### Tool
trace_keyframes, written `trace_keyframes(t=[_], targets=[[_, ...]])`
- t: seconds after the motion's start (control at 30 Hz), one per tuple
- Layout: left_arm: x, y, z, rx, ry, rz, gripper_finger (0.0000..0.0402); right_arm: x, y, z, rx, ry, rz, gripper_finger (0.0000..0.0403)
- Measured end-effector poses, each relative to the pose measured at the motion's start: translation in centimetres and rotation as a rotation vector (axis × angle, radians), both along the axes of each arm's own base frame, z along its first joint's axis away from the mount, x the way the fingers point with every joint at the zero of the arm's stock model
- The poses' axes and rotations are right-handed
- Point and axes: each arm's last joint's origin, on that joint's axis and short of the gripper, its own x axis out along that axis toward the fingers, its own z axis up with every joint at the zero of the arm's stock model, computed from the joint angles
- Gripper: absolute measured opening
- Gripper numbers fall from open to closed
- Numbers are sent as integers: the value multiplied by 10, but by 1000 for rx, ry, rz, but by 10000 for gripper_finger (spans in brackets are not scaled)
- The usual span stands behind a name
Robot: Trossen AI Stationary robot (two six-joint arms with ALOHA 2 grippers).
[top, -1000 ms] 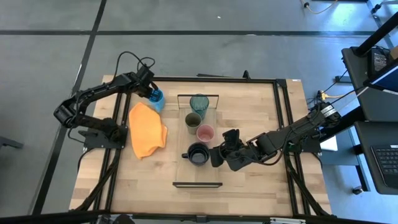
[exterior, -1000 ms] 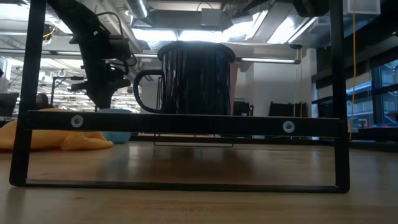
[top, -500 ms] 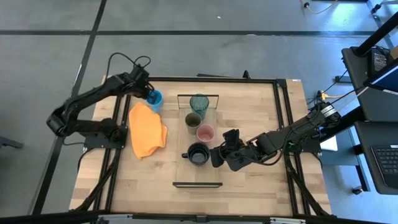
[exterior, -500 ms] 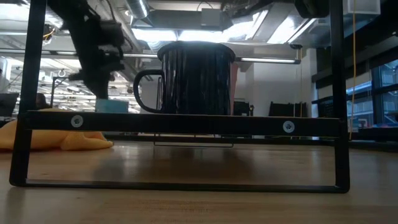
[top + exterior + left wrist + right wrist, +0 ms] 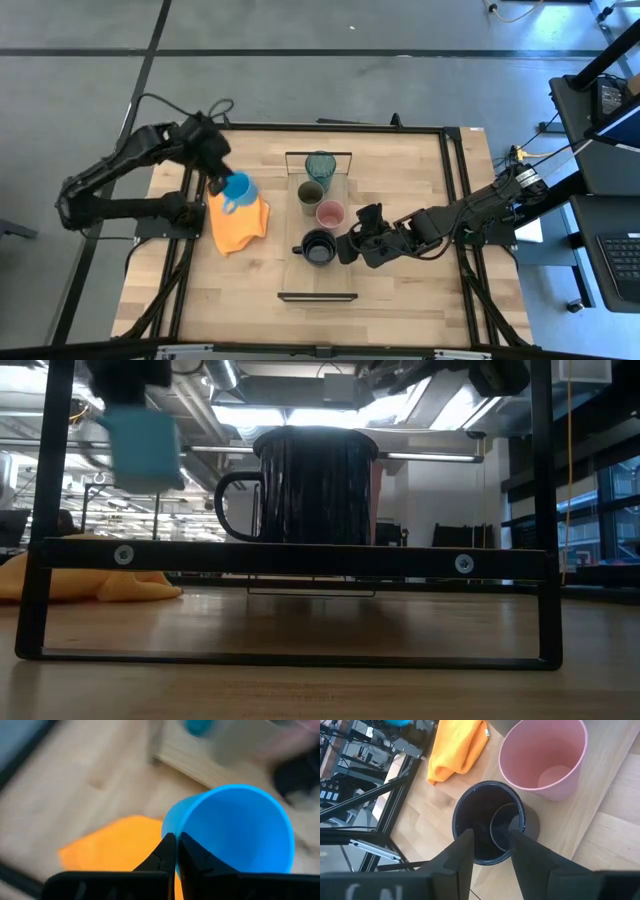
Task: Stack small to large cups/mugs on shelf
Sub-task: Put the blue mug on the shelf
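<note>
High view: the left gripper (image 5: 222, 180) has carried the bright blue handled mug (image 5: 238, 187) away from the table's far-left edge, where it sat a second ago, and now holds it lifted over the crumpled orange cloth (image 5: 236, 213), to the left of the long light-wood shelf with black end frames (image 5: 345, 235). On that shelf stand the teal translucent tumbler (image 5: 320, 166) nearest the far end, then the olive-green cup (image 5: 310, 195), the pink cup (image 5: 329, 213) and the black handled mug (image 5: 318, 247). The free plank lies past the black mug toward the near end, so I judge the blue mug belongs there. The right gripper (image 5: 352, 243) waits just beside the black mug, unmoved.

Low view: the blue mug (image 5: 143, 443) now hangs high above the shelf's board, where half a second ago it was level with it; the black mug (image 5: 317, 485) stands on the plank.

Left wrist view: the fingers (image 5: 165, 855) are pressed nearly together, pinching the blue mug's rim (image 5: 233, 830).

Right wrist view: the right fingers (image 5: 462, 851) are spread, framing the black mug (image 5: 489, 822), with the pink cup (image 5: 545, 757) behind.

No writing or brand can be read anywhere.
</note>
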Motion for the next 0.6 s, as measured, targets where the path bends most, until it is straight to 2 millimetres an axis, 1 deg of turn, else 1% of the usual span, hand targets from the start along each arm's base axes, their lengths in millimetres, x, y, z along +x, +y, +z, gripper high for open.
trace_keyframes(t=[0.13, 0.33, 0.43, 0.6], targets=[[-5, -25, 10, -37, -37, -171, 0, 0, -1, 0, 0, 0, -2, 127], [-3, -49, 12, -49, -48, -338, 0, 0, -1, 0, 19, -5, -19, 127], [5, -59, 10, -51, -18, -420, 0, 0, 0, 0, 42, -6, -30, 127], [27, -74, 3, -17, 40, -504, 0, 0, 0, 0, 64, -7, -38, 127]])
